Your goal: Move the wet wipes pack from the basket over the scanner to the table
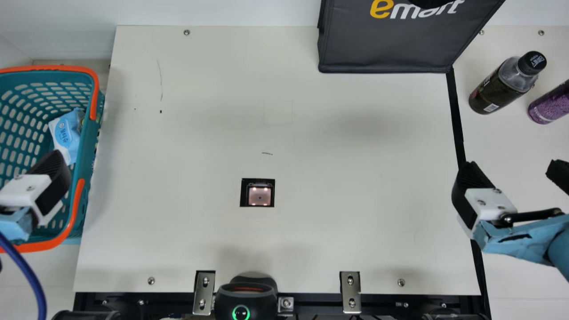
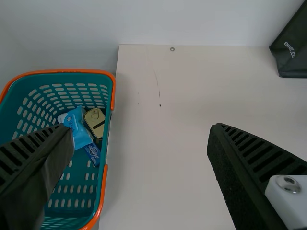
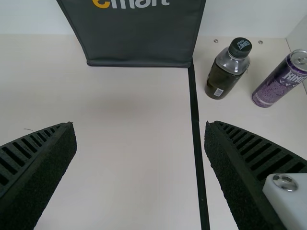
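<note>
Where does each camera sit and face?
Main view: on the neck, looking down on the table; left hand and right hand show.
Left wrist view: on that wrist, facing the basket; own fingers show.
Right wrist view: on that wrist, facing the dark bag; own fingers show.
Main and left wrist views share the wipes pack.

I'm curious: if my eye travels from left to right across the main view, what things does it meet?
Teal basket with the blue wipes pack inside → small lit scanner window in the table → black bag → dark-capped bottle → purple can.
</note>
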